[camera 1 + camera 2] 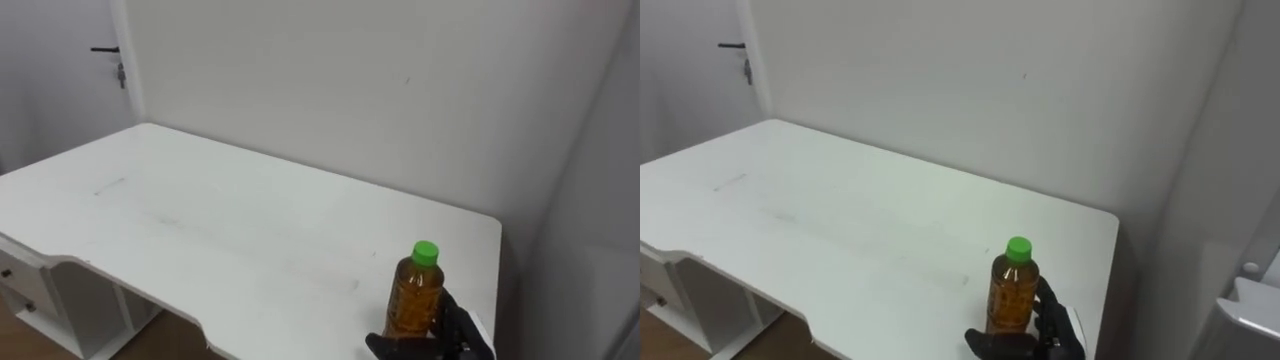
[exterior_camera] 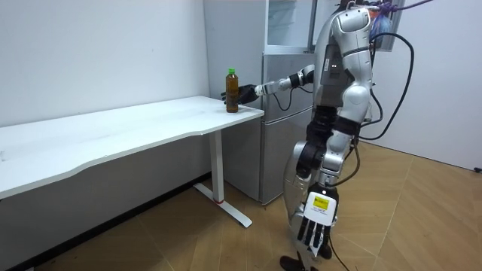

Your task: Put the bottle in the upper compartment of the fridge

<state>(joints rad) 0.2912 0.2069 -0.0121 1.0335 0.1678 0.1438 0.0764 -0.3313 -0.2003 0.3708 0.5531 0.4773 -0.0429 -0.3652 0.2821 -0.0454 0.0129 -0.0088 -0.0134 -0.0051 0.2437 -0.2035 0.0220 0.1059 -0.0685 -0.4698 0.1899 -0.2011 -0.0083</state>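
Note:
An amber bottle (image 1: 415, 296) with a green cap stands upright on the white table (image 1: 200, 220), near its right end and front edge. My right hand (image 1: 461, 330) comes in from the lower right, with its dark fingers and thumb open around the bottle's lower part. In the room view the bottle (image 2: 232, 90) stands at the table's corner with that hand (image 2: 247, 92) at it at the end of an outstretched arm. My left hand (image 2: 316, 226) hangs low at my side with relaxed fingers, holding nothing. The grey fridge (image 2: 280, 113) stands just past the table's end, behind me.
A white wall runs close behind the table. A door with a dark handle (image 1: 106, 50) is at the far left. The fridge's upper compartment (image 2: 290, 22) stands open. I stand on wooden floor (image 2: 422, 211) near the table's end, in front of the fridge.

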